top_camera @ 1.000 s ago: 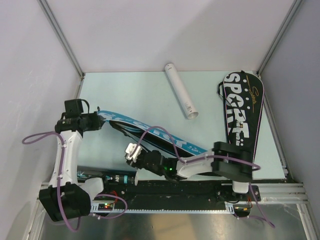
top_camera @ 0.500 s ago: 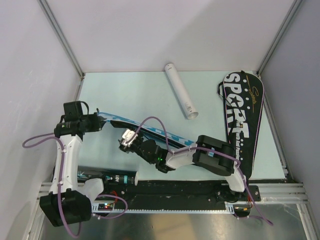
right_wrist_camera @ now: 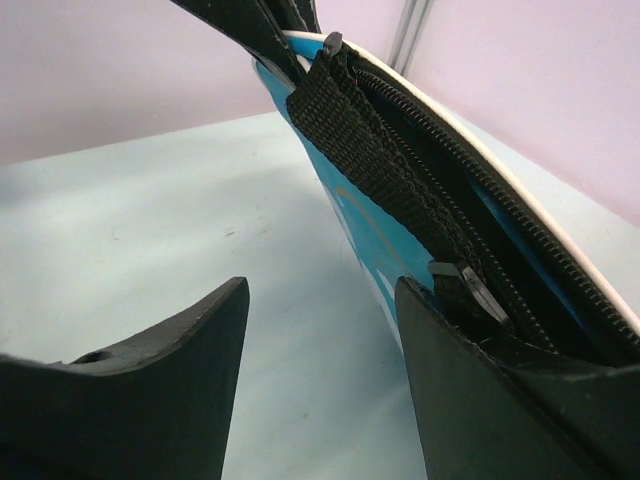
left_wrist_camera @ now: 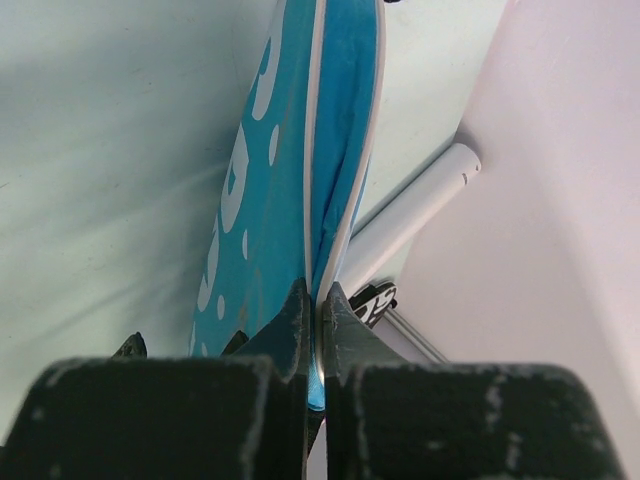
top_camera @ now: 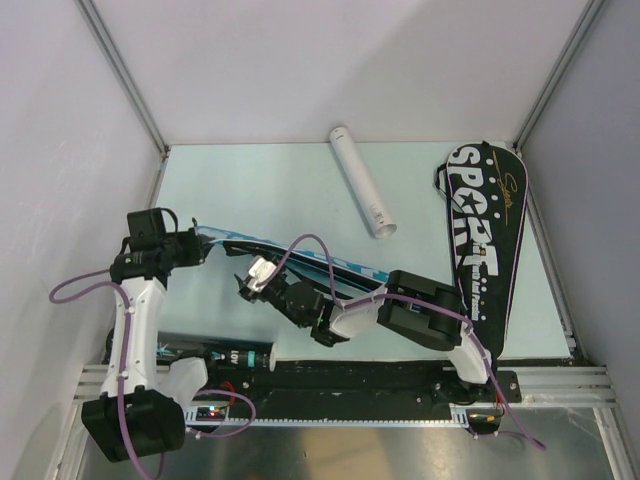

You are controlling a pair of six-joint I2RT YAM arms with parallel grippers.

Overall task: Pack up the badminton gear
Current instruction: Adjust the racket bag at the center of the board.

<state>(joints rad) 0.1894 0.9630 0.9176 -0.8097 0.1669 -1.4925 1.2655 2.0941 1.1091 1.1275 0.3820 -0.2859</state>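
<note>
A blue "SPORT" racket cover [top_camera: 300,258] lies slanted across the table's left half, its left end lifted. My left gripper [top_camera: 197,243] is shut on that end; in the left wrist view the blue cover [left_wrist_camera: 275,180] runs up from between the closed jaws [left_wrist_camera: 318,305]. My right gripper [top_camera: 248,283] is open beside the cover's near edge. In the right wrist view the cover's black zipper and strap [right_wrist_camera: 420,190] run just right of the open jaws [right_wrist_camera: 322,300]. A black "SPORT" cover [top_camera: 485,230] lies at the right. A white shuttle tube [top_camera: 362,182] lies at the back.
A black racket handle or tube [top_camera: 215,355] lies along the table's near edge by the left arm's base. Pale walls close in the table on three sides. The white tube also shows in the left wrist view [left_wrist_camera: 410,220].
My right gripper has swung left and away from me along the blue cover's near edge. My left gripper has kept its hold, and the cover's left end is still raised.
</note>
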